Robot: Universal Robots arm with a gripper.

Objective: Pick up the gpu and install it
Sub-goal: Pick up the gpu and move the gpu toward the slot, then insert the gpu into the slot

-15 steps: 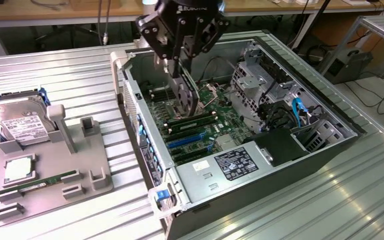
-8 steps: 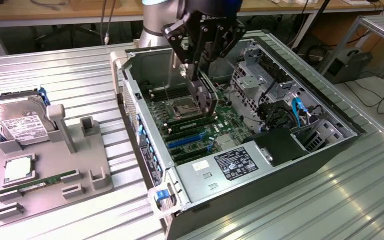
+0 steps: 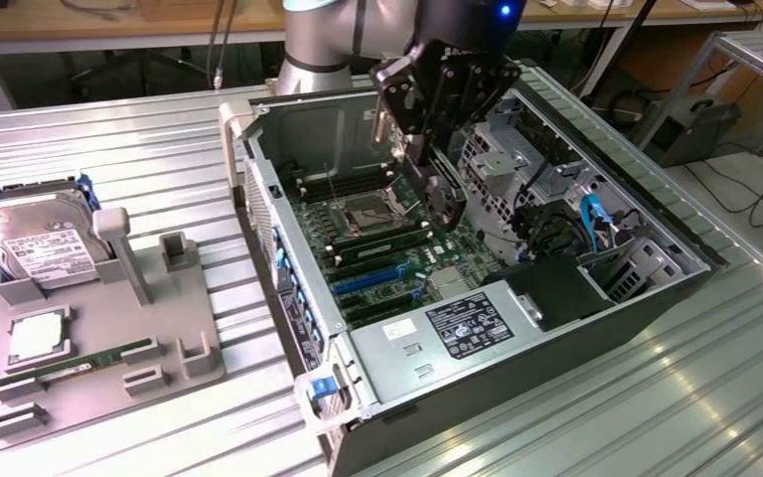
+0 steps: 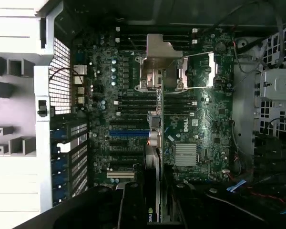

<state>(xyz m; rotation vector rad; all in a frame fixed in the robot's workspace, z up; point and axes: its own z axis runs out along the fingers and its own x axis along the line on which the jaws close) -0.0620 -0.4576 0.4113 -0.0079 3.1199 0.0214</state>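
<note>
1. The work surface is a ribbed silvery metal table (image 3: pixel 647 397), and wooden benches stand behind it.
2. Well off the open black computer case (image 3: pixel 255 189), toward the exterior view's left, a grey moulded plastic fixture tray (image 3: pixel 190 348) lies on the table.
3. At the tray's end farthest from the case sits a silver hard drive with a white label (image 3: pixel 37 248). A square silvery processor chip (image 3: pixel 37 338) and a slim green memory stick (image 3: pixel 83 365) sit in the tray's nearer pockets.
4. The case lies on its side with the panel off, so I can see the dark green motherboard (image 3: pixel 381 253) and its blue expansion slots (image 3: pixel 369 281) inside.
5. The arm's black gripper (image 3: pixel 421 149) hangs over the middle of the case, above the motherboard.
6. Its fingers are pinched on the gpu (image 3: pixel 435 184), a thin flat black rectangular card that hangs by its long edge from them into the case.
7. From the wrist, I see the gripper (image 4: pixel 152 210) clamping the gpu (image 4: pixel 152 157) edge-on, with its silvery bracket end pointing toward the case's far wall. I cannot tell whether it touches the board.
8. At the case's end toward the exterior view's right is a blue cable (image 3: pixel 591 214).
</note>
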